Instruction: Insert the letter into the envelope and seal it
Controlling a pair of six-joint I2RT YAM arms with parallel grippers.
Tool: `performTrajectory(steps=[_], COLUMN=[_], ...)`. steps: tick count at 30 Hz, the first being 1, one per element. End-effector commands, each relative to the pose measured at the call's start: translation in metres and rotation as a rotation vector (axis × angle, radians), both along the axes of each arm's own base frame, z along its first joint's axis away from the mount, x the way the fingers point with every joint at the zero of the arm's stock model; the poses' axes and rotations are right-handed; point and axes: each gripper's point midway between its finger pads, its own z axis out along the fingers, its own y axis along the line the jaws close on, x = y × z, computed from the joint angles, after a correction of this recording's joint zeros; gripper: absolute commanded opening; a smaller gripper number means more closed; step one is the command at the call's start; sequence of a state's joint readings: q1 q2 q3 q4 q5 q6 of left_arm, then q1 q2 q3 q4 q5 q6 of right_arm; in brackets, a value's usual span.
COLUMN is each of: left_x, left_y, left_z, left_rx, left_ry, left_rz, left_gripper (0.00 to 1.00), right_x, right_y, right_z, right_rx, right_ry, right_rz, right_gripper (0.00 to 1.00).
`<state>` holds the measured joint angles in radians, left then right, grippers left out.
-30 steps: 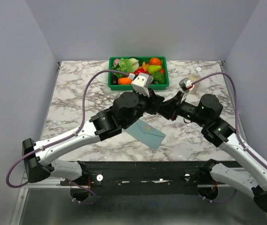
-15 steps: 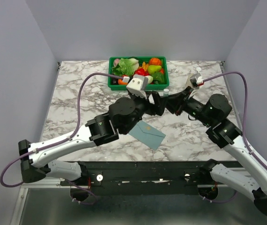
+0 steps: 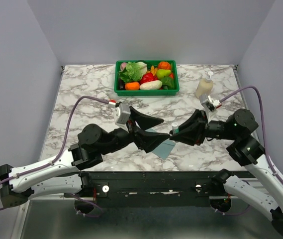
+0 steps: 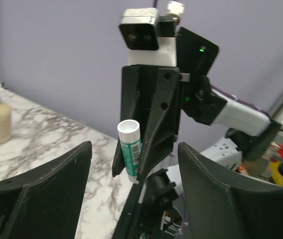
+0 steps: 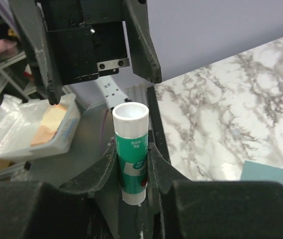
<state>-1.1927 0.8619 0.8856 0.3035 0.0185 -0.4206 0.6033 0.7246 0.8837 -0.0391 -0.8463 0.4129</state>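
The left hand (image 3: 163,130) hangs above the marble surface (image 3: 81,94) with its fingers spread wide apart, gripping nothing. Facing it almost tip to tip, the right hand (image 3: 177,135) is clamped on a white-and-green glue stick (image 5: 130,149), cap end up. The envelope (image 3: 167,148) lies flat on the surface beneath both hands and is largely covered by them. A green basket (image 3: 146,92) of vegetables (image 3: 143,74) and a pump bottle (image 3: 204,85) stand at the far side.
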Motion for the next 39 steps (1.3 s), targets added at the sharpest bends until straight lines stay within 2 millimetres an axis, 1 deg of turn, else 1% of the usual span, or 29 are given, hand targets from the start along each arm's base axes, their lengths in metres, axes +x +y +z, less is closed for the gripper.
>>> performTrajectory(steps=[1,2,3,4,5,6,7,8,10,14,21,24,25,30,33,34,35,39], left_x=[-0.037,-0.037,-0.038,-0.038,-0.038,-0.038,-0.038,-0.039,-0.038,-0.037,-0.041,-0.042,-0.042,-0.043,-0.043,-0.044,-0.044,-0.045], left_y=[-0.011,-0.012,-0.014,-0.02,-0.022,-0.024,-0.028,-0.03,-0.034,-0.035,-0.04,-0.044,-0.046,-0.05,-0.051,-0.05,-0.05,-0.049], left_z=[0.008,0.01,0.011,0.006,0.01,0.009,0.007,0.01,0.01,0.021,0.028,0.026,0.025,0.019,0.018,0.019,0.02,0.021], left_rx=[-0.034,-0.036,-0.035,-0.018,-0.022,-0.018,-0.013,-0.021,-0.022,-0.074,-0.109,-0.1,-0.096,-0.085,-0.09,-0.092,-0.096,-0.101], left_ry=[-0.071,-0.073,-0.071,-0.067,-0.069,-0.07,-0.065,-0.067,-0.065,-0.071,-0.068,-0.065,-0.063,-0.05,-0.045,-0.047,-0.05,-0.052], left_rz=[-0.211,-0.216,-0.225,-0.237,-0.241,-0.247,-0.253,-0.262,-0.266,-0.269,-0.305,-0.321,-0.325,-0.342,-0.345,-0.346,-0.346,-0.35], left_gripper=[0.73,0.71,0.67,0.66,0.65,0.64,0.63,0.63,0.62,0.61,0.58,0.55,0.52,0.47,0.37,0.31,0.29,0.12], right_x=[-0.04,-0.041,-0.042,-0.043,-0.045,-0.047,-0.048,-0.048,-0.049,-0.05,-0.05,-0.05,-0.05,-0.051,-0.05,-0.05,-0.05,-0.048], right_y=[-0.01,-0.011,-0.011,-0.012,-0.013,-0.014,-0.014,-0.014,-0.015,-0.015,-0.016,-0.016,-0.016,-0.017,-0.017,-0.017,-0.017,-0.016], right_z=[0.011,0.012,0.012,0.011,0.012,0.012,0.01,0.011,0.01,0.007,0.003,0.002,0.002,0.003,0.003,0.002,0.002,0.0], right_rx=[0.002,0.002,0.0,-0.005,-0.004,-0.004,-0.01,-0.01,-0.016,-0.023,-0.027,-0.028,-0.027,-0.023,-0.024,-0.024,-0.024,-0.031], right_ry=[-0.004,-0.005,-0.005,0.0,-0.001,-0.003,0.001,-0.002,0.001,0.009,0.012,0.014,0.014,0.009,0.01,0.012,0.012,0.02], right_rz=[0.147,0.144,0.147,0.149,0.152,0.156,0.16,0.158,0.159,0.162,0.162,0.16,0.159,0.154,0.151,0.148,0.147,0.139], right_gripper=[0.01,0.01,0.01,0.01,0.01,0.01,0.01,0.01,0.01,0.01,0.01,0.01,0.01,0.01,0.01,0.01,0.01,0.01])
